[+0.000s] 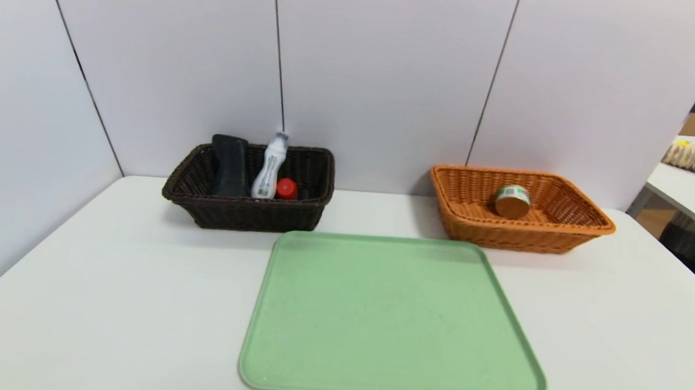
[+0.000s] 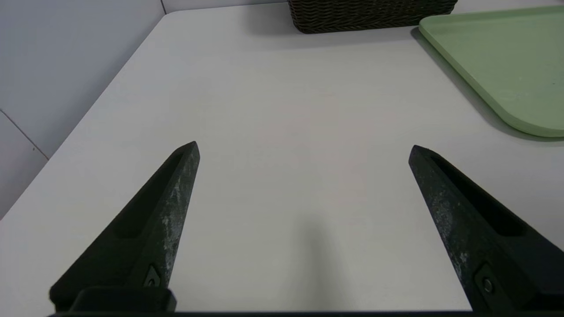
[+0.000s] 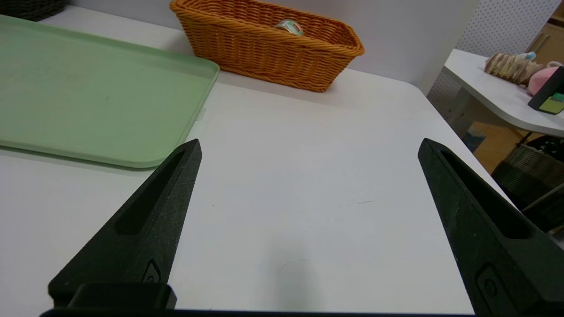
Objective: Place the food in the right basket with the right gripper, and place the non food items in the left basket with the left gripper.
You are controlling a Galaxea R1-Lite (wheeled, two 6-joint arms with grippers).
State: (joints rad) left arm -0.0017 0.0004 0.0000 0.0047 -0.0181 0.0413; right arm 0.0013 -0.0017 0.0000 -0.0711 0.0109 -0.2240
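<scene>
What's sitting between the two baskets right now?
Only bare table between the dark basket and the orange basket; head view shows it.

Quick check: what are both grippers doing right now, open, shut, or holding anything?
Left gripper: open, holding nothing, above bare table.
Right gripper: open, holding nothing, above bare table.
</scene>
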